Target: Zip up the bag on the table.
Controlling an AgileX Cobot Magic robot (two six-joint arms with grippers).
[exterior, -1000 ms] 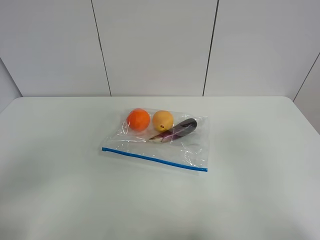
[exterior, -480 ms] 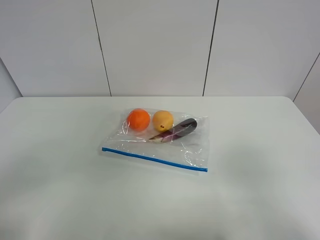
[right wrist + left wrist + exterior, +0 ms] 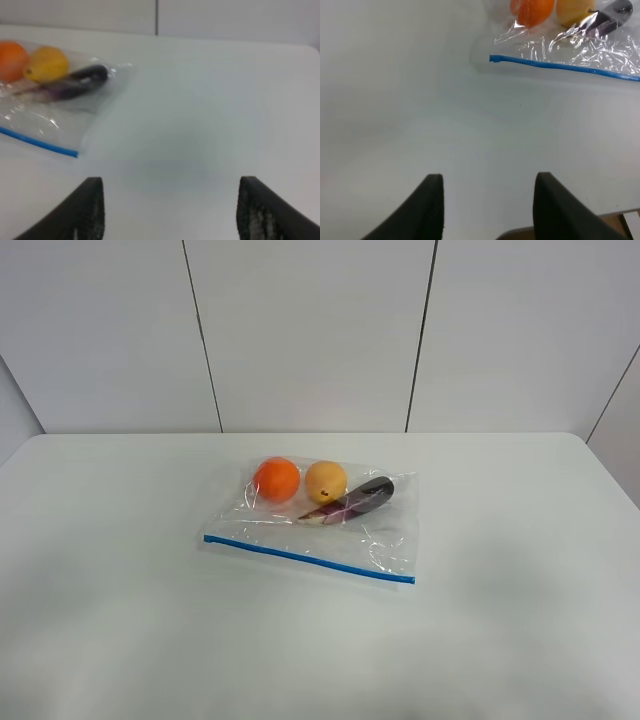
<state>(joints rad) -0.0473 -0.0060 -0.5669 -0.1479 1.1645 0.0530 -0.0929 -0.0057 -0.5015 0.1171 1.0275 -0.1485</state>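
The clear bag lies flat in the middle of the white table, its blue zipper strip along the near edge. An orange, a yellow fruit and a purple eggplant show through it. Neither arm appears in the exterior view. In the left wrist view my left gripper stands open over bare table, well short of the strip's left end. In the right wrist view my right gripper is open, apart from the bag and its strip's right end.
Grey wall panels rise behind the table's far edge. The table's near edge shows in the left wrist view, close to the left gripper's fingers.
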